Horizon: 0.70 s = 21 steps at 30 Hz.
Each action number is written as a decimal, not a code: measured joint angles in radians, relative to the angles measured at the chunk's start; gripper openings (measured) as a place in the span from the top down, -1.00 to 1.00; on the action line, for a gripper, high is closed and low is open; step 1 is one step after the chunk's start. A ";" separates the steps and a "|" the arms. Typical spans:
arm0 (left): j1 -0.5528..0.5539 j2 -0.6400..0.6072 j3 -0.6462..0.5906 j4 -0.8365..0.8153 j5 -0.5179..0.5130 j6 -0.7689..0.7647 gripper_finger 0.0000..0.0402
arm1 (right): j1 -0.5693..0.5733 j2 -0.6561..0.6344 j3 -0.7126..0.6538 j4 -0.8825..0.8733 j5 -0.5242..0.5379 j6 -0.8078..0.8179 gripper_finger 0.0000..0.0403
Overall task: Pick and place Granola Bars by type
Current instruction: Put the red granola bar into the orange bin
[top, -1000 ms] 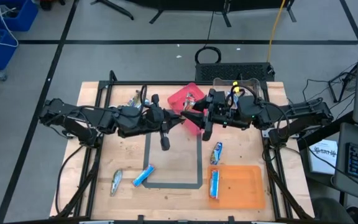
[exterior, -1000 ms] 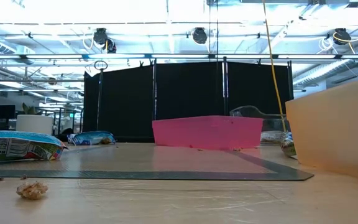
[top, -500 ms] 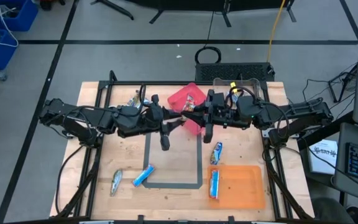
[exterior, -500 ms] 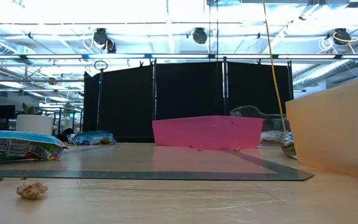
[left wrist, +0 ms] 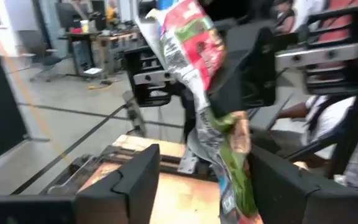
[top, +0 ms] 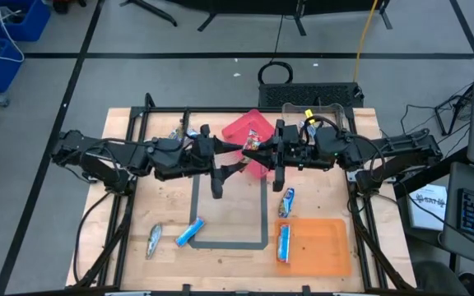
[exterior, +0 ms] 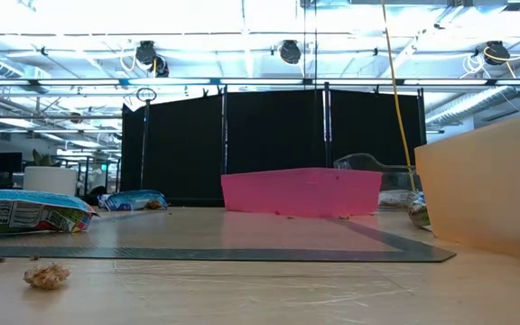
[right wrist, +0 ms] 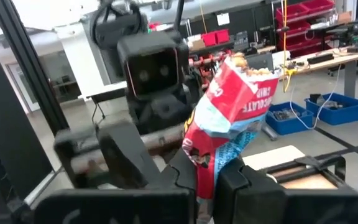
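Note:
A granola bar in a red, white and blue wrapper (right wrist: 229, 118) hangs in the air above the pink tray (top: 235, 125), where my two grippers meet. My right gripper (right wrist: 219, 177) is shut on it. My left gripper (left wrist: 204, 183) is open, one finger on each side of the bar's other end (left wrist: 225, 155) with a gap to only one. Two blue bars (top: 190, 232) (top: 286, 201) and a silver one (top: 154, 240) lie flat on the table. Another blue bar (top: 284, 242) lies on the orange tray (top: 323, 247). My right gripper pinches one end of the bar's wrapper (right wrist: 209, 163) between its two fingers. It comes level from the table's right side. The bar sticks out beyond the fingertips toward my left gripper, crumpled and lifted clear of the tray and table.
A clear container (top: 319, 111) stands at the far right beside the pink tray. A few bars (top: 179, 131) lie at the far left. A grey tape rectangle (top: 229, 218) marks the table's middle. In the low view a crumb (exterior: 47, 275) lies near the front edge.
My right gripper has shut on the bar. My left gripper has then opened and let go of it. The bar stays in the air between the two, above the pink tray.

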 joint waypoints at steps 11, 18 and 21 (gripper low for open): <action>0.003 -0.095 0.001 -0.155 0.005 -0.022 -0.48 | 0.000 -0.078 0.000 -0.079 0.003 0.019 0.97; 0.003 -0.158 0.001 -0.282 -0.082 -0.051 -0.46 | 0.029 -0.122 0.000 -0.098 0.056 0.114 0.98; 0.003 -0.188 0.001 -0.356 -0.103 -0.092 -0.42 | 0.076 -0.140 0.000 -0.140 0.176 0.149 0.98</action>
